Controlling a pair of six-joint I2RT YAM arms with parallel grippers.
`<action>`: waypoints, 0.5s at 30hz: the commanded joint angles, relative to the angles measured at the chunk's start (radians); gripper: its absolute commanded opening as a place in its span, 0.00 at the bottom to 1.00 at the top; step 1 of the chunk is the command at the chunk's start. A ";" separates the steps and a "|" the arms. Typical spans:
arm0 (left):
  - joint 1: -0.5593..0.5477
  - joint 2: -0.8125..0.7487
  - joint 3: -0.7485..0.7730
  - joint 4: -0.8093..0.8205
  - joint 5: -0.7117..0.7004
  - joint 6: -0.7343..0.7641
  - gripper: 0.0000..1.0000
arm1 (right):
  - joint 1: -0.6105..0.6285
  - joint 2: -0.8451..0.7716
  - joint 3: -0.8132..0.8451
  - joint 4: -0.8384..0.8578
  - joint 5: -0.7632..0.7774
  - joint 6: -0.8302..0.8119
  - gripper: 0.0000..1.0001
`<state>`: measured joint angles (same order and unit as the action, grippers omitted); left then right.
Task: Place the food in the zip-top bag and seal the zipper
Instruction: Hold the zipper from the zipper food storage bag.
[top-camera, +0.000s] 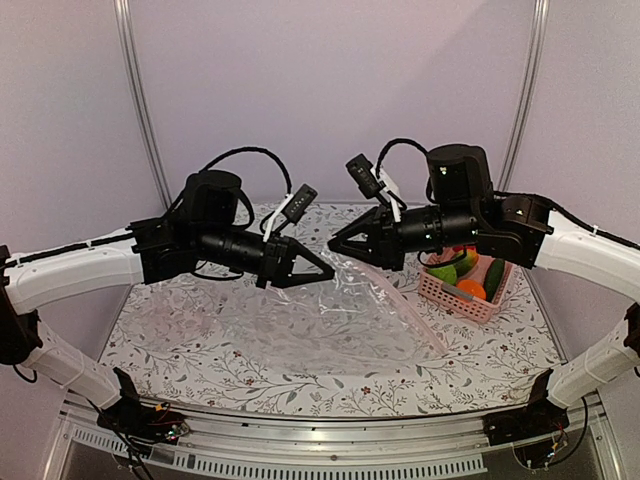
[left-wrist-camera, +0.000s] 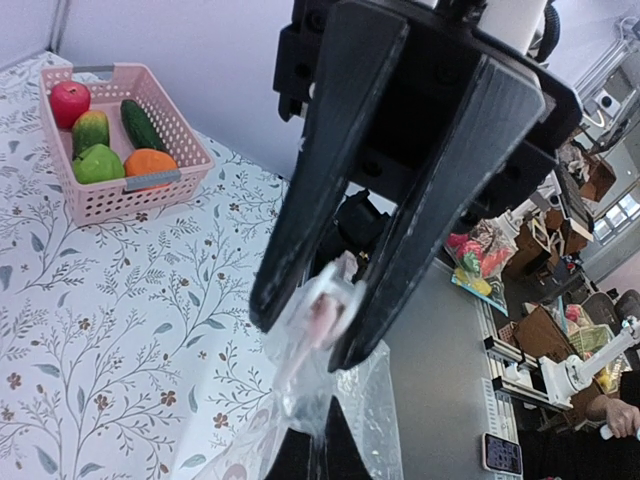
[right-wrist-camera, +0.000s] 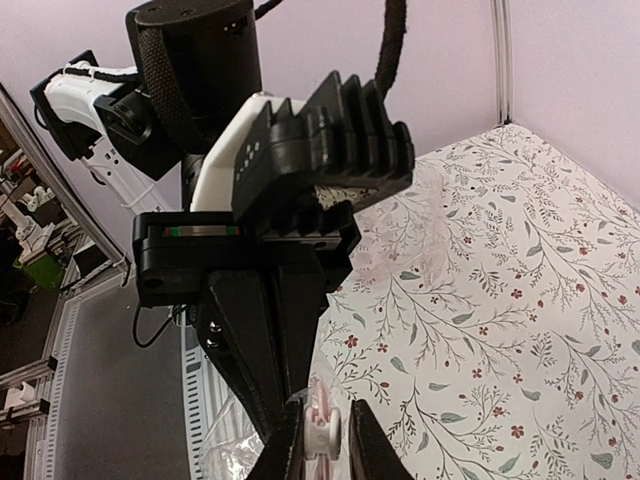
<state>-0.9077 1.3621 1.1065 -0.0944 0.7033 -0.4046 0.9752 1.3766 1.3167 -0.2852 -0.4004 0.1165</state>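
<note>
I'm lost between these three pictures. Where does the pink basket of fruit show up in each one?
Top external: the pink basket sits at the right on the table, partly behind the right arm.
Left wrist: the basket is in the top-left corner, with the fruit plain to see inside.
Right wrist: not in it.
Shared landmark: the floral table cover shows in all three.
</note>
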 joint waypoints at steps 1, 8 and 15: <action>-0.011 0.008 0.018 -0.018 -0.001 0.010 0.00 | 0.009 0.007 0.019 -0.004 0.012 0.001 0.13; -0.011 -0.018 0.000 -0.001 -0.042 0.008 0.00 | 0.009 -0.010 0.000 0.001 0.026 0.005 0.02; -0.011 -0.014 0.003 0.014 -0.045 -0.001 0.20 | 0.009 -0.030 -0.020 0.028 0.006 0.027 0.00</action>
<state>-0.9096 1.3579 1.1061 -0.0929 0.6682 -0.4038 0.9752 1.3727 1.3151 -0.2764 -0.3901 0.1234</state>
